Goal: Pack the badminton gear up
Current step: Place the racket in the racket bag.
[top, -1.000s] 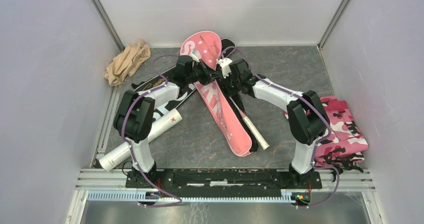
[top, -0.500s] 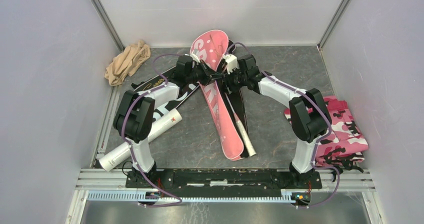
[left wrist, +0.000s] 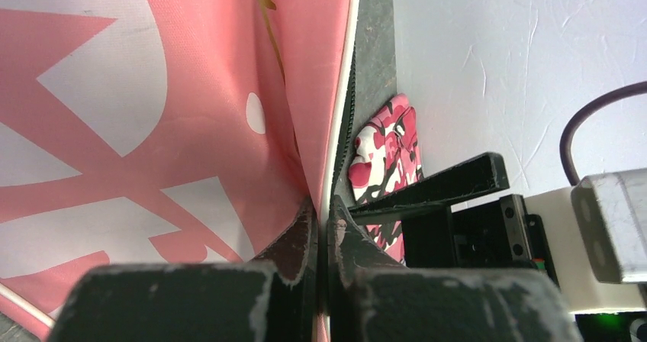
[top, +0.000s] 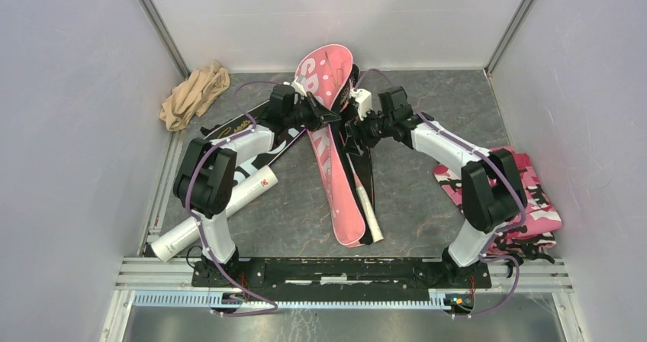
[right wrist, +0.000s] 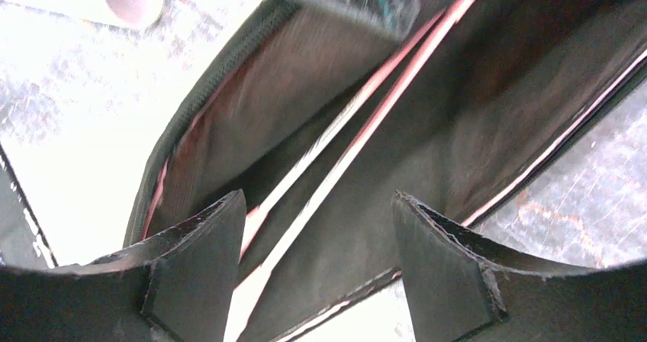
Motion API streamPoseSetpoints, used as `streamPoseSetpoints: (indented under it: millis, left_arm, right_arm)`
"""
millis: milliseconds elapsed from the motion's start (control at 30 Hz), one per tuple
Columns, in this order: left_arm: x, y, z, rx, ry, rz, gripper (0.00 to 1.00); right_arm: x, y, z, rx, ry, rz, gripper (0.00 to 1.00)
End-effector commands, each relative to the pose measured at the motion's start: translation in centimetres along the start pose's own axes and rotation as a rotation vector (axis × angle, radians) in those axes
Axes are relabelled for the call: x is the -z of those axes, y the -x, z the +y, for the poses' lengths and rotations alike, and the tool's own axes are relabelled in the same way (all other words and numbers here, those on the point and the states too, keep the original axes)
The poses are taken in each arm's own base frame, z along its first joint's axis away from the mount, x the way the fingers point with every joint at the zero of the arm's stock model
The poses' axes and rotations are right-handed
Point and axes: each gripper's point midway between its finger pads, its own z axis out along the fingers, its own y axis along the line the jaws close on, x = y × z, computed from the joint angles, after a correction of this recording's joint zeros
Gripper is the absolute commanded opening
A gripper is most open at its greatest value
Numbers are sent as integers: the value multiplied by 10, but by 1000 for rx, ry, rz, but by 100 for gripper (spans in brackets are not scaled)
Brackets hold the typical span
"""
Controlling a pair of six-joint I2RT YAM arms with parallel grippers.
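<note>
The pink racket bag (top: 336, 166) lettered SPORT lies down the middle, its head lifted at the back. My left gripper (top: 324, 118) is shut on the pink bag's (left wrist: 152, 113) white-piped edge, pinched at my left gripper (left wrist: 323, 208). My right gripper (top: 352, 128) stands open just right of that edge, holding nothing. In the right wrist view my right gripper (right wrist: 317, 212) hovers over the bag's dark open inside, where thin pink racket shafts (right wrist: 366, 128) run. A white racket handle (top: 368, 208) sticks out at the bag's near end. A black bag (top: 252, 140) and the white tube (top: 217, 212) lie under my left arm.
A beige cloth (top: 194, 94) is bunched at the back left corner. A pink camouflage cloth (top: 526, 197) lies by my right arm near the right wall, and also shows in the left wrist view as the camouflage cloth (left wrist: 385, 147). Walls close in three sides.
My right gripper has opened and drawn back to the right. The pink bag and the racket handle have swung left at the near end, with the bag's head swung to the right.
</note>
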Motion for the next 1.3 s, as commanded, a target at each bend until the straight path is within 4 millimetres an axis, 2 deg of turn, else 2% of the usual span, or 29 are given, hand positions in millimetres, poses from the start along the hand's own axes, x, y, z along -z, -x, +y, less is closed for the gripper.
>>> streamPoseSetpoints:
  millis: [0,200,433,667,800,933,1033,1167,1267]
  left_arm:
    - [1,17,-44,-106,-135,-27,2]
    - [0,18,-47,-121,-147,-31,2]
    - [1,17,-51,-134,-172,-25,2]
    - [1,15,-53,-140,-193,-17,2]
    - [1,14,-56,-139,-208,-10,2]
    - [3,14,-57,-141,-212,-9,2]
    - [4,14,-58,-146,-214,-12,2]
    - [3,13,-56,-147,-214,-6,2]
    - [0,11,-53,-142,-213,3,2]
  right_arm:
    - [24,-4,7,17,41,-39,75]
    - [37,-16,11,-51,76,-96,75]
    - [34,-26,18,-92,113,-94,73]
    - [17,-48,24,-153,182,-52,71]
    - [4,-53,30,-188,220,-37,71]
    - [-8,-58,35,-210,246,-13,66]
    - [-14,-64,39,-238,275,-5,56]
    - [-18,-61,42,-260,295,-15,31]
    - [-20,-56,42,-276,292,-23,17]
